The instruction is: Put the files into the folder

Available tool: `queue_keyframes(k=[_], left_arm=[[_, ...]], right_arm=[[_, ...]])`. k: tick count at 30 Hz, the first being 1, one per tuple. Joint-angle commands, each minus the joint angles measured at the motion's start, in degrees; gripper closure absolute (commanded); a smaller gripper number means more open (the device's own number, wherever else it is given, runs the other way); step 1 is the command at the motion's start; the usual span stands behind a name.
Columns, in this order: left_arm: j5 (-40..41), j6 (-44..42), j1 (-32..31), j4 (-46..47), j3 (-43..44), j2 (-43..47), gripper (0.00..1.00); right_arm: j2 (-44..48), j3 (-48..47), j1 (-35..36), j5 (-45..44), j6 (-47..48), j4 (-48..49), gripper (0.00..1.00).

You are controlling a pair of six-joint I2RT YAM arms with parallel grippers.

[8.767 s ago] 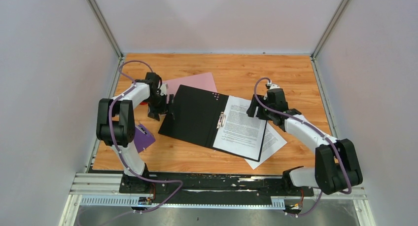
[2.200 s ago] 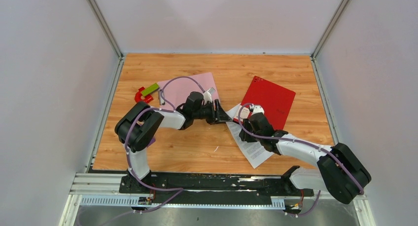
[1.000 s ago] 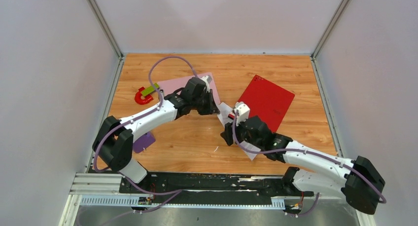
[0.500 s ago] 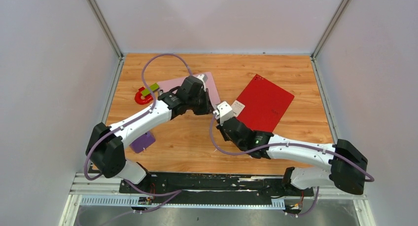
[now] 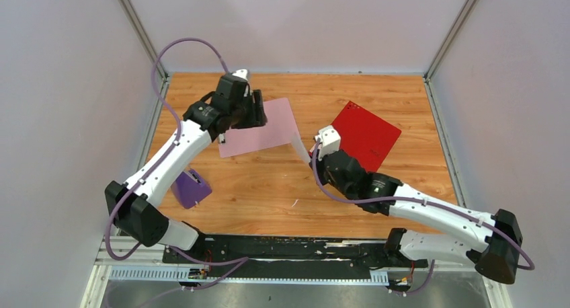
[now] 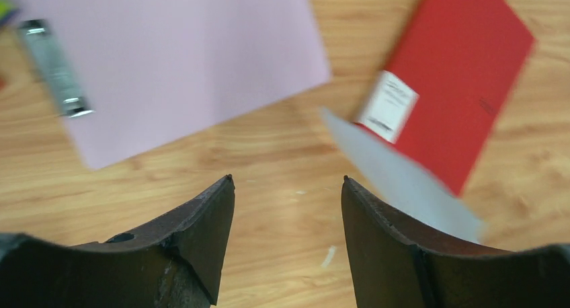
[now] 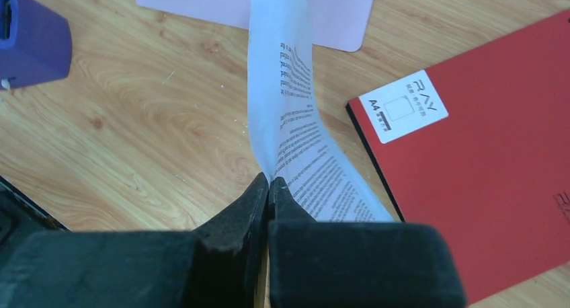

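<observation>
I see a wood-grain tabletop (image 5: pixel 269 187) with a soft sheen. The printed sheet (image 7: pixel 289 106) is thin, limp paper; the red folder (image 5: pixel 363 133) and pink sheet (image 5: pixel 269 130) look smooth and matt. The clip (image 6: pixel 54 69) gleams like metal. The left tool (image 6: pixel 288 187) has dull, scuffed black fingers (image 6: pixel 188 247).

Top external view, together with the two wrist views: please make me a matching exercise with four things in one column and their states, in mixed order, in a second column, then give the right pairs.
Things
1. printed sheet
2. red folder
3. purple block
4. left end effector

States
A. open, holding nothing
B. lying closed on the table
C. pinched by the right end effector, lifted and curved
D. resting on the near-left part of the table

Pairs: 1-C; 2-B; 3-D; 4-A
</observation>
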State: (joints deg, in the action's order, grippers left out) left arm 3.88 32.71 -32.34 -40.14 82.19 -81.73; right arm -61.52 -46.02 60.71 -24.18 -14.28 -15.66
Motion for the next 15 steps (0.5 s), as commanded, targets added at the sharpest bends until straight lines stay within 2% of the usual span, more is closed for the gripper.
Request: queue_keyframes(k=[1, 4, 7, 11, 15], left_arm=[[5.2, -6.2, 8.2, -5.7, 0.3, -1.4, 0.34], [6.0, -8.7, 12.7, -5.2, 0.8, -5.1, 0.36], [7.4, -11.5, 15.2, -7.7, 4.8, -10.9, 0.37], [15.0, -13.6, 16.1, -12.4, 10.3, -18.0, 0.38], [19.4, -13.9, 17.8, -12.8, 11.5, -23.0, 0.38]], right_arm=[[4.9, -3.1, -3.2, 1.6, -4.4, -3.7, 1.00], [6.8, -5.2, -7.2, 3.0, -3.8, -2.5, 1.00], [5.0, -8.1, -16.5, 10.6, -4.4, -0.3, 1.00], [1.1, -11.7, -24.3, 17.2, -5.5, 3.1, 1.00], [-4.1, -14.1, -29.5, 22.9, -8.2, 7.7, 1.00]])
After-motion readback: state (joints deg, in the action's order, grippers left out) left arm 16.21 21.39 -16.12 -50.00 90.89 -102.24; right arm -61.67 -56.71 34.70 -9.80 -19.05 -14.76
